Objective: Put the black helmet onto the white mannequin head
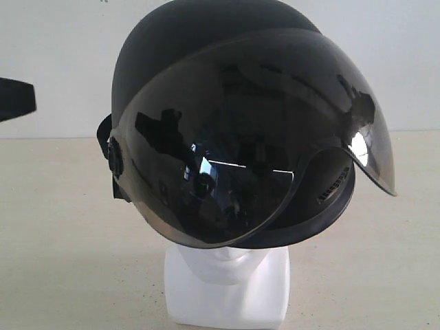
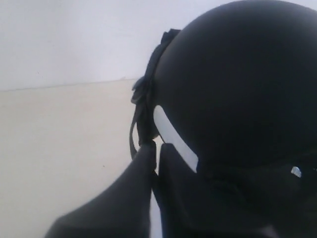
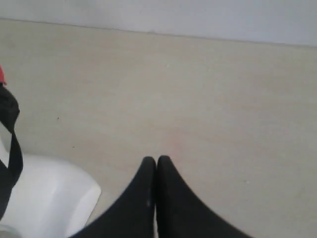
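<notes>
The black helmet (image 1: 206,48) sits on the white mannequin head (image 1: 227,268), its smoky visor (image 1: 254,144) down over the face so that only the chin and blocky neck base show. In the left wrist view the helmet's shell (image 2: 237,84) fills the right half of the frame just beyond my left gripper (image 2: 157,147), whose fingers stand together with only a slit between them; a strap (image 2: 133,139) hangs by their tips, and nothing shows held. My right gripper (image 3: 156,159) is shut and empty over the table, beside the white base (image 3: 44,198) and a dangling black strap (image 3: 12,144).
A pale beige table (image 1: 62,227) runs back to a white wall (image 1: 55,41). A black part of the left arm (image 1: 15,98) pokes in at the left edge of the exterior view. A small red spot (image 3: 1,75) shows at the edge of the right wrist view.
</notes>
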Robot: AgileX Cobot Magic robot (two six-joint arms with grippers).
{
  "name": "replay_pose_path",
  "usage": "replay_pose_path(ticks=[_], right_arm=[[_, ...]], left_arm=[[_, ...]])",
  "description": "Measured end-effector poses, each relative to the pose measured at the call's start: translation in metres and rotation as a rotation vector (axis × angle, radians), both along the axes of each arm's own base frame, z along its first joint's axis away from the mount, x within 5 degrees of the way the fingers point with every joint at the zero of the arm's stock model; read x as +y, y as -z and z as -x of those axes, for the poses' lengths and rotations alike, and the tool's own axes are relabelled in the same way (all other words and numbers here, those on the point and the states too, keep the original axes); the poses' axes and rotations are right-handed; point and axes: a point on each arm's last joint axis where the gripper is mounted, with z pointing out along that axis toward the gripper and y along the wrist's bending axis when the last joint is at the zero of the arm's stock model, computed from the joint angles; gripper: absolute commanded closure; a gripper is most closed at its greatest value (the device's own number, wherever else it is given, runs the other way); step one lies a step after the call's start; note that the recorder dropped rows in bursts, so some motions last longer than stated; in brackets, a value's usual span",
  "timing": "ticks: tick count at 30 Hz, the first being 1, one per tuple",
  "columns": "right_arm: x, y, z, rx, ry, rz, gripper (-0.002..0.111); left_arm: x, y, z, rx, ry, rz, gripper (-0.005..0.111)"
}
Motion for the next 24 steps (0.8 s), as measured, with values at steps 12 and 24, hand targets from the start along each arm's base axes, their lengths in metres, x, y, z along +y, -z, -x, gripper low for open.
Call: replay_pose_path(ticks=[12,24], right_arm=[[0.061,0.014,0.004,0.019,-0.346,-0.109,0.109],[0.083,0.015,0.011,0.059,-0.441,-0.125,0.109]], left_arm=[[-0.020,0.015,-0.022,0.060,0.084,0.022,0.102],[-0.028,0.023,-0.040,0.034,0.081,0.003,0.102]])
